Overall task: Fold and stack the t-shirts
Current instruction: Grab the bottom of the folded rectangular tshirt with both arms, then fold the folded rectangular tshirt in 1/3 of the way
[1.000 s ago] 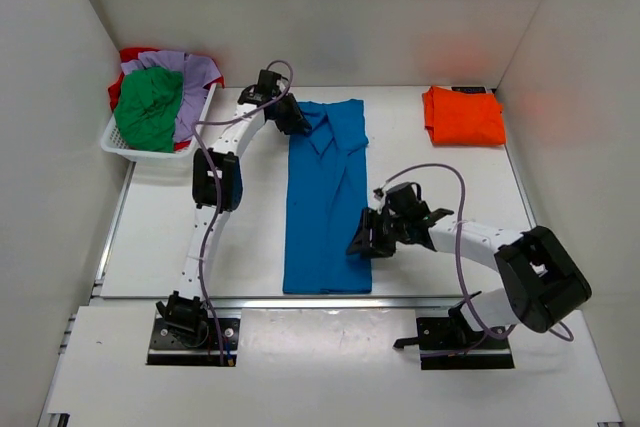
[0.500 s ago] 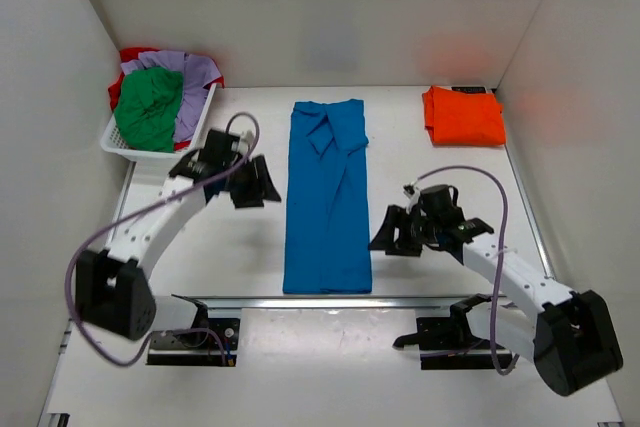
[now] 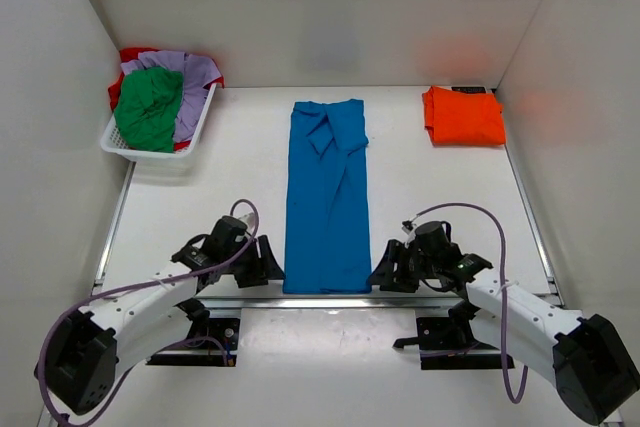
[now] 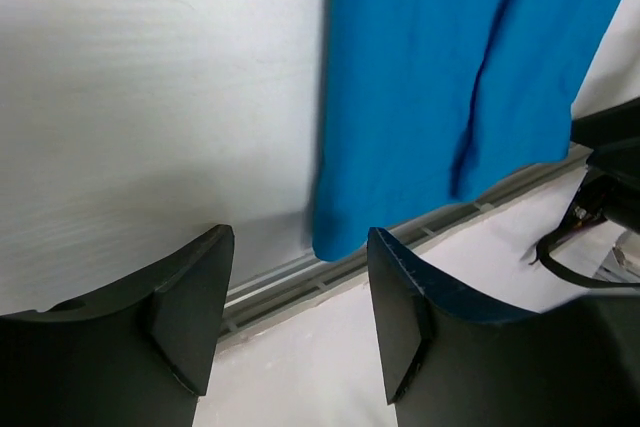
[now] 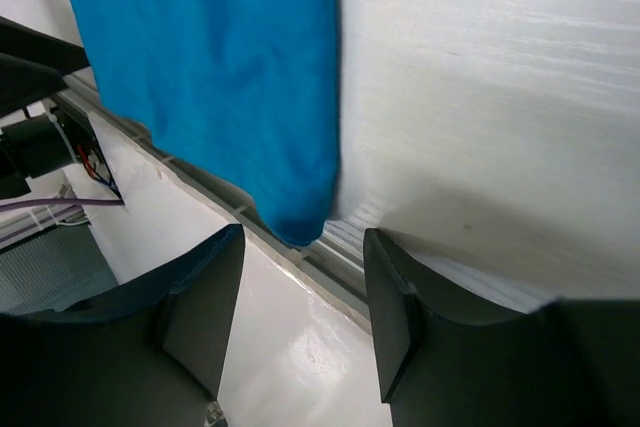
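A bright blue t-shirt (image 3: pixel 327 197) lies folded into a long strip down the middle of the table, its near hem at the front edge. My left gripper (image 3: pixel 268 267) is open just left of its near-left corner (image 4: pixel 340 232). My right gripper (image 3: pixel 383 273) is open just right of its near-right corner (image 5: pixel 305 222). Neither holds anything. A folded orange t-shirt (image 3: pixel 463 115) lies at the back right. Green (image 3: pixel 148 107), lavender (image 3: pixel 196 77) and red (image 3: pixel 133 55) t-shirts are heaped in the basket.
A white slatted basket (image 3: pixel 118 142) stands at the back left against the wall. A metal rail (image 3: pixel 320 300) runs along the table's front edge. White walls enclose the table on three sides.
My left arm has swung from the shirt's far collar end down to the near-left corner. My right gripper has moved down to the near-right corner. The blue shirt has not moved.
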